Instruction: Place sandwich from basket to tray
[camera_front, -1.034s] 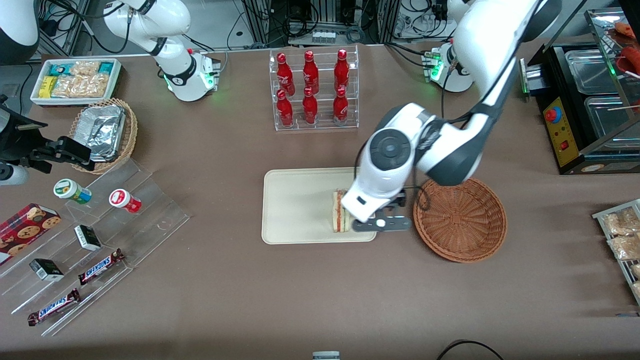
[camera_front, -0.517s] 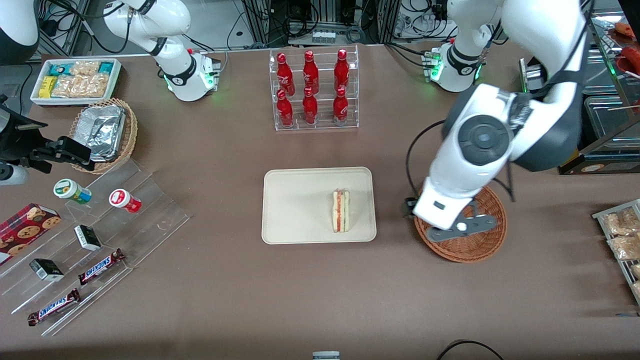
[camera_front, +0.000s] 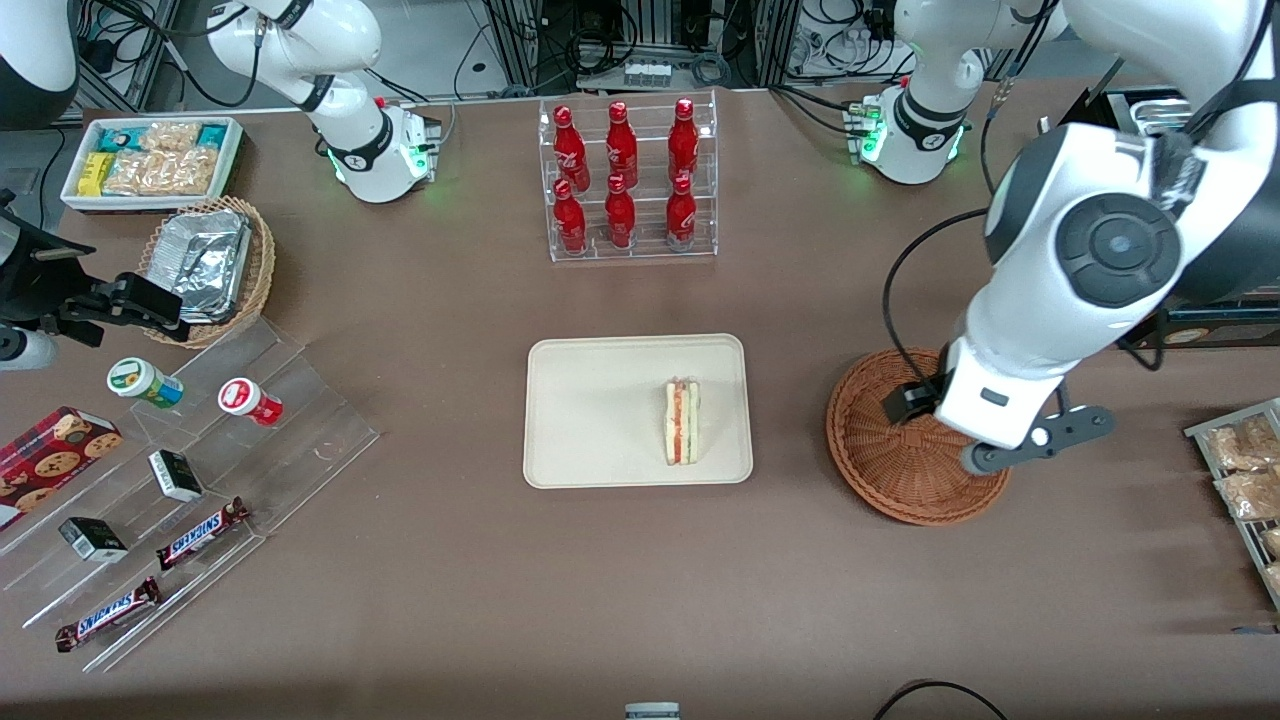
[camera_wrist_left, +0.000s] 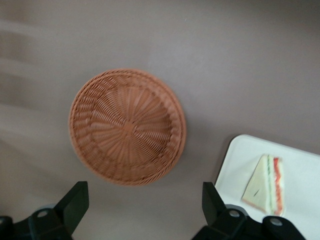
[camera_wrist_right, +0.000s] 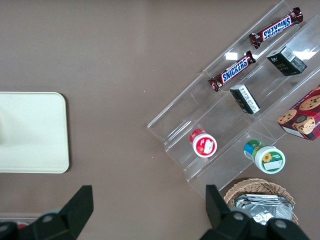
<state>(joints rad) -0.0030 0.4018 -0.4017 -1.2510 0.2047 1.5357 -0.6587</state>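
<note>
The sandwich (camera_front: 682, 422) lies on the cream tray (camera_front: 590, 410), near the tray's edge toward the working arm's end; nothing holds it. The reddish-brown wicker basket (camera_front: 890, 460) beside the tray is empty. My left gripper (camera_front: 975, 410) hangs high over the basket, well away from the sandwich. In the left wrist view the gripper (camera_wrist_left: 145, 210) is open, with only bare table between its black fingers (camera_wrist_left: 75, 200). That view also holds the empty basket (camera_wrist_left: 127, 125), the tray (camera_wrist_left: 300, 165) and the sandwich (camera_wrist_left: 265, 185).
A clear rack of red bottles (camera_front: 627, 180) stands farther from the camera than the tray. Stepped acrylic shelves with snacks (camera_front: 200, 470), a foil-filled tan basket (camera_front: 205, 265) and a white snack bin (camera_front: 150, 160) lie toward the parked arm's end. A packet rack (camera_front: 1240, 470) sits at the working arm's end.
The gripper left the sandwich on the tray and swung away over the basket toward the working arm's end, rising. The sandwich has stayed put.
</note>
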